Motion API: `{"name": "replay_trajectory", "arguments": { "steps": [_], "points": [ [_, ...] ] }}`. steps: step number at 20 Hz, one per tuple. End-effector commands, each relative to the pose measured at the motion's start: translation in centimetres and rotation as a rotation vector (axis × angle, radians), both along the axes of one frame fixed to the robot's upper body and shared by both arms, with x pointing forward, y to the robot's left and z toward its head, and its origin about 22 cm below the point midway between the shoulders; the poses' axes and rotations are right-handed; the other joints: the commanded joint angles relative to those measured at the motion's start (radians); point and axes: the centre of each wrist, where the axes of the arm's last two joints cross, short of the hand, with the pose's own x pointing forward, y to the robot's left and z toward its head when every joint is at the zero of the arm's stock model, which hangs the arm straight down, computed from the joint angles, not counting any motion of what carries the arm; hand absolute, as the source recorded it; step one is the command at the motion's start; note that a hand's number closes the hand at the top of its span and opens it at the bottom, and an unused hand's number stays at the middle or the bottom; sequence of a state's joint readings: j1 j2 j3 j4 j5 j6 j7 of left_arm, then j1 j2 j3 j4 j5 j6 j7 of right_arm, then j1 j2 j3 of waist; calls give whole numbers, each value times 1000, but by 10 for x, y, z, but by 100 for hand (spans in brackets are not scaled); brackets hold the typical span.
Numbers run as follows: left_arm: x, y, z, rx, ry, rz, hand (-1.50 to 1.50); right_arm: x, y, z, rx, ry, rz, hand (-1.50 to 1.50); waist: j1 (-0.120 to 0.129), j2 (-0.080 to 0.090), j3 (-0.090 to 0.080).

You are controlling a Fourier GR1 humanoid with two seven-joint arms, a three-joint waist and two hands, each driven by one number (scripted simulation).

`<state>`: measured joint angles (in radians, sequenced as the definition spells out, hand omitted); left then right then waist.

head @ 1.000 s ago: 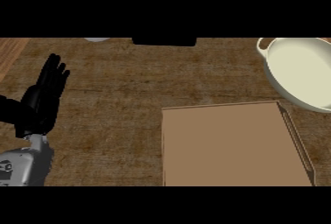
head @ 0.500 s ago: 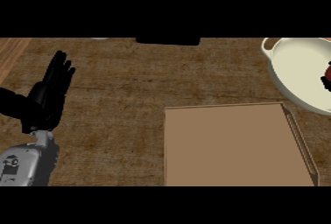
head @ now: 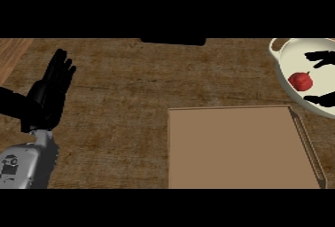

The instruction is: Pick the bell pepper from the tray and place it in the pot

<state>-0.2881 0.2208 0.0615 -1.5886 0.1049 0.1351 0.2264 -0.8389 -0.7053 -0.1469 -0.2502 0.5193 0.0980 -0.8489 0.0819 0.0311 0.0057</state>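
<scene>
- The red bell pepper is over the inside of the cream pot, which sits at the far right corner of the worktop and runs off the right edge of the view.
- Black finger shapes of the right hand show just above and just below the pepper. They bracket it but do not visibly touch it, so I cannot tell whether that hand still grips the pepper or has let go.
- The tray lies near the front right corner of the worktop, just beside the pot, with nothing on it that I can see.
- The left hand rests open near the left edge of the worktop, fingers straight and pointing away, well apart from the tray and pot.
- My reading is that the placing step is at its end, since the pepper is already inside the pot's rim.
- To do it well, I would have the hand let the pepper go low and near the middle of the pot, away from the near wall.
- The fingers should spread wide enough to clear the pepper before lifting.
- The hand should come straight up, not sideways, so that it does not catch the rim or nudge the pot toward the tray.
</scene>
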Motion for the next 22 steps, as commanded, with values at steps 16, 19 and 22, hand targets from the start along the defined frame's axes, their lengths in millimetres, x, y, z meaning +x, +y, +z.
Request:
{"name": "replay_trajectory", "arguments": {
  "steps": [16, 19, 22],
  "points": [
    [-8, 0, 2, -3, -15, -10, 0, -33, -64, 40, 617, 13, 19, -150, 1, 8, 6],
    [-8, 5, -2, -11, -4, -3, 0, -40, -70, 39, 629, 31, 40, -150, -2, 12, 7],
    [-5, 0, 1, -21, -3, 4, 0, -46, -83, 61, 634, 27, 43, -150, -8, 12, 9]
  ]
}}
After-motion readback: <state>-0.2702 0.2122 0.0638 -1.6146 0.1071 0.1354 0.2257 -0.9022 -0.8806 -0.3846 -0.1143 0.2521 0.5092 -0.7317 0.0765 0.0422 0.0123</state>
